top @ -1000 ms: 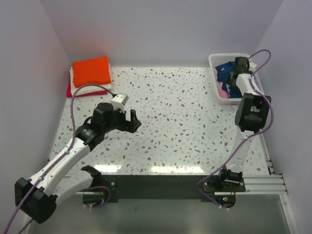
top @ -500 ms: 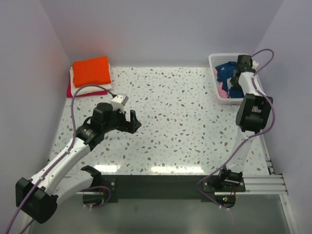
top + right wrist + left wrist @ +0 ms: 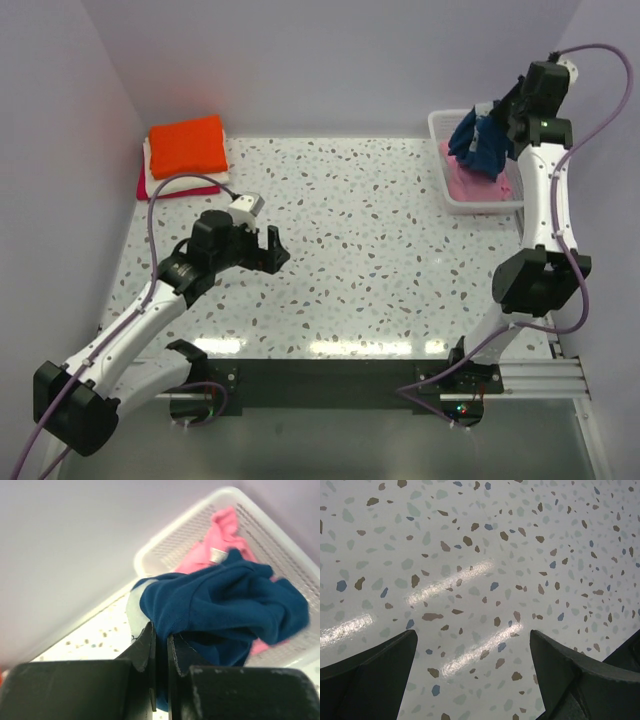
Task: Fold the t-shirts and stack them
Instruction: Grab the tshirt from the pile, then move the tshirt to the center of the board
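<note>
Navy t-shirt, low in the basket a second ago, now hangs bunched above it, pinched between the closed jaws of the right gripper; the pink t-shirt seems alone inside. Left gripper unmoved, jaws wide, above the table

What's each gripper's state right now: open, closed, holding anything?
Left gripper: open, empty, over the table.
Right gripper: closed on the navy t-shirt, which hangs over the basket.
</note>
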`<state>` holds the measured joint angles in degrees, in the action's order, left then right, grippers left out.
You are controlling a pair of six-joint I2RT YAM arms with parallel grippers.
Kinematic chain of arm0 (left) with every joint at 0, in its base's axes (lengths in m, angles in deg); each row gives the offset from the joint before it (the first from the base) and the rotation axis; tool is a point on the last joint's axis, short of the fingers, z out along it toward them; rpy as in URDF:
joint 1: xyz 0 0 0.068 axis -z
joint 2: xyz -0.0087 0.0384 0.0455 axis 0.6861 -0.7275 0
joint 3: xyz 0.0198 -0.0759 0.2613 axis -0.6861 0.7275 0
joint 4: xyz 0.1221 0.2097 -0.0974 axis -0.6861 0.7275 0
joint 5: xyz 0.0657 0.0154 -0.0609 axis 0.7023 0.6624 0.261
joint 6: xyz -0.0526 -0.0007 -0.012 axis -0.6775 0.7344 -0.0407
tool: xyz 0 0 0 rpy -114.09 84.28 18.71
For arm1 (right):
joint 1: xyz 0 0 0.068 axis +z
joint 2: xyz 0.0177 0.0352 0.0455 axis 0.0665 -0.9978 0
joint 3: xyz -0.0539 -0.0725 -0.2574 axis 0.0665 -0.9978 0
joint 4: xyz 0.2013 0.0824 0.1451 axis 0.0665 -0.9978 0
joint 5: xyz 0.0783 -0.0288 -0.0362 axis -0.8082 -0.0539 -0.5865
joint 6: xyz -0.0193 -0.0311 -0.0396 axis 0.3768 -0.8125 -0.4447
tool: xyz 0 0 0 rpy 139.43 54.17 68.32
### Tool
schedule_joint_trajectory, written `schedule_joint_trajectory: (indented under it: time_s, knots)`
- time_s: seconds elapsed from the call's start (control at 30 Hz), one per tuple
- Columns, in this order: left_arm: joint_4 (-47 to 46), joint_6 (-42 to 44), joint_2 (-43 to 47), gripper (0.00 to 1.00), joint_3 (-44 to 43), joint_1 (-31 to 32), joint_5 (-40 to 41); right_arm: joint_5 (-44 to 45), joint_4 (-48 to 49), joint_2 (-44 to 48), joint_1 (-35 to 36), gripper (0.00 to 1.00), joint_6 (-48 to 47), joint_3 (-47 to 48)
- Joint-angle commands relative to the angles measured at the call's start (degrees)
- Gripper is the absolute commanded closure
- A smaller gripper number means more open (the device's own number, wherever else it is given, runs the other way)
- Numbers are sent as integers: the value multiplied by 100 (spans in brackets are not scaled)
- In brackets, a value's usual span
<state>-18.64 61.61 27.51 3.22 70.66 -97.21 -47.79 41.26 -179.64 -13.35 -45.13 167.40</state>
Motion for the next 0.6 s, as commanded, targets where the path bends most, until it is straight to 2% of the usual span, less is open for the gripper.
schedule_joint_trajectory:
  time_s: [0.0, 0.1, 0.23, 0.57]
  knots:
    - [-199, 37, -30, 0, -1, -35, 49, -608, -184, 473, 425, 100, 85, 590]
    - [-208, 46, -74, 0, -1, -35, 40, -811, -412, 658, 742, 100, 50, 986]
    - [-199, 55, -82, 0, -1, -35, 84, -882, -352, 1018, 1558, 100, 145, 1005]
    - [-147, 73, -232, 0, -37, -61, 181, -1383, 352, 1836, 2720, 100, 726, -5]
